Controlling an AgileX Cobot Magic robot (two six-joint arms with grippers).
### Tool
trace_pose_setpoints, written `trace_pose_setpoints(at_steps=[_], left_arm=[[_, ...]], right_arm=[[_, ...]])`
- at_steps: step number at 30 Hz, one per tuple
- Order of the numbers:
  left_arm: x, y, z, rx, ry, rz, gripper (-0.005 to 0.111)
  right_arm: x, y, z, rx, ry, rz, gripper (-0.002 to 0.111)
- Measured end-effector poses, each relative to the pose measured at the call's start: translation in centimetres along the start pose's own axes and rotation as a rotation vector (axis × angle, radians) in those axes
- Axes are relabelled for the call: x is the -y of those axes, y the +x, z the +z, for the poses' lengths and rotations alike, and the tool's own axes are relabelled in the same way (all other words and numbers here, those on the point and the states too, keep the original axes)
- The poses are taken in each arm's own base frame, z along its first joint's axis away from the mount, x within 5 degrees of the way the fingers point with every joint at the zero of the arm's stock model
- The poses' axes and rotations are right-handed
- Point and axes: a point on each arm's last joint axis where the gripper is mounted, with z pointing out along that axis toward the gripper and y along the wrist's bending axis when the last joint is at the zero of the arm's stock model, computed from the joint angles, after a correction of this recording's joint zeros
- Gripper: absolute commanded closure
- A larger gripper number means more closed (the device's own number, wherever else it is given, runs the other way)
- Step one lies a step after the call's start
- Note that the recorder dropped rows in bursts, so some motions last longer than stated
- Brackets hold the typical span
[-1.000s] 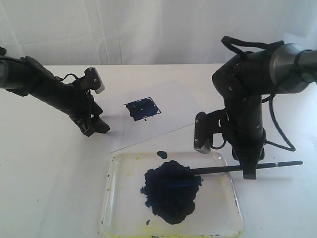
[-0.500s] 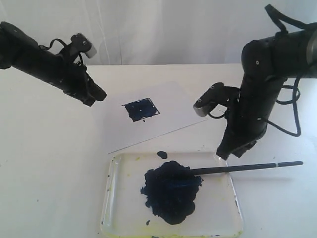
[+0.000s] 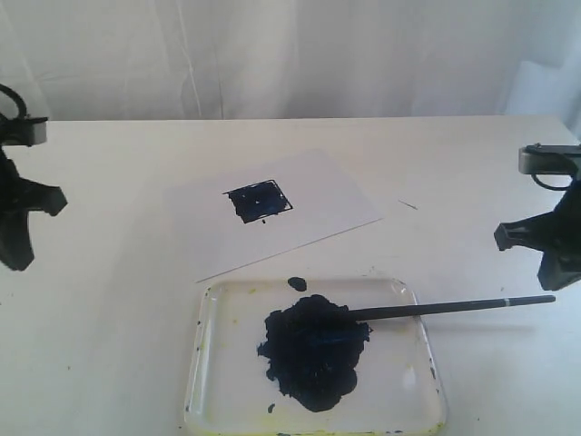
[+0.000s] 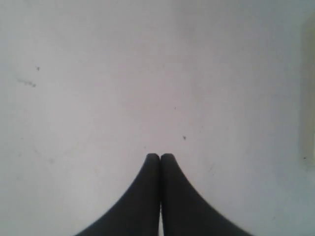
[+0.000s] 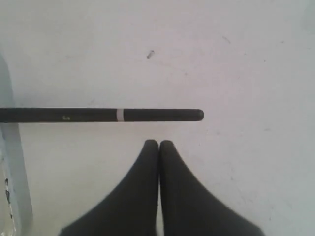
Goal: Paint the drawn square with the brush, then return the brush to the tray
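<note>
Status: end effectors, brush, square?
Both shut, empty: left end effector, right end effector. Long thin black brush rests on clear plastic tray rim, tip in paint. Black-outlined square mostly filled dark blue. Nothing obstructing.

exterior view: left arm (image 3: pixel 20 204) and right arm (image 3: pixel 554 241) are cut off by the frame sides, only stubs show. brush (image 3: pixel 454 307) tip is buried in the paint blob (image 3: pixel 313 350). right wrist view: brush runs out of frame, tray (image 5: pixel 15 172) is just a sliver. left wrist view: pale blurred strip (image 4: pixel 309 88) at the edge, can't tell what. specks (image 4: pixel 184 138) on the desk (image 3: pixel 109 345) too small to id.
</note>
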Motion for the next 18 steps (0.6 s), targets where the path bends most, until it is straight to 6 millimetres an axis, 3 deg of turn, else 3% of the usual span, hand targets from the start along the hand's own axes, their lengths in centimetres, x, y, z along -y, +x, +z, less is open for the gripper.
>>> trace_pose_setpoints(at_steps=[5,10,15,18], left_arm=[[-0.8,3.9,0.0,0.008,-0.018,-0.046,0.107],[-1.4,8.5,-1.3,0.013,-0.032,-0.094,0.107],[-0.1,11.7,-4.9,0.157,-0.079,-0.063,0.107],[1.7,15.6,-8.6,0.379,-0.130,-0.033,0.107]], right_arm=[[-0.4,1.6,-3.1,0.024,-0.004,-0.055,0.108],[-0.8,4.2,-6.5,0.089,-0.001,-0.093,0.108],[-1.1,8.2,-9.6,0.211,0.026,-0.121,0.108],[-1.6,12.1,-13.1,0.405,0.039,-0.138,0.108]])
